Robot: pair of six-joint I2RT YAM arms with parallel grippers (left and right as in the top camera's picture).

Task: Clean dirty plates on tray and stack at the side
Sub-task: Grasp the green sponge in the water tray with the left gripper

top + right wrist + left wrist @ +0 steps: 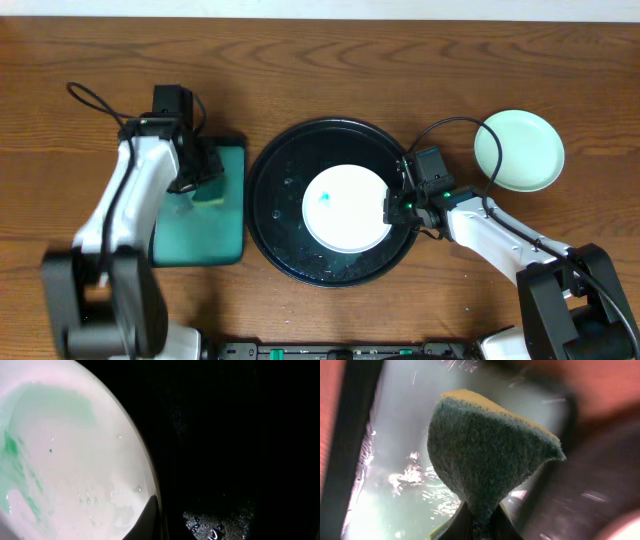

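Note:
A white plate [347, 208] with a small blue-green smear [323, 198] lies on the round black tray [275, 190]. My right gripper [392, 208] is shut on this plate's right rim. In the right wrist view a dark finger [142, 522] lies over the rim of the smeared plate [65, 460], with the wet black tray [225, 435] beside it. A pale mint plate [518, 150] sits on the table to the right. My left gripper [205, 183] is shut on a yellow-green sponge [485, 455], pinching its lower end between the fingers [460, 525].
A rectangular teal tray [200, 235] with a dark rim lies left of the black tray, under the left gripper; its wet surface [395, 485] shows below the sponge. Cables run from both arms across the wooden table.

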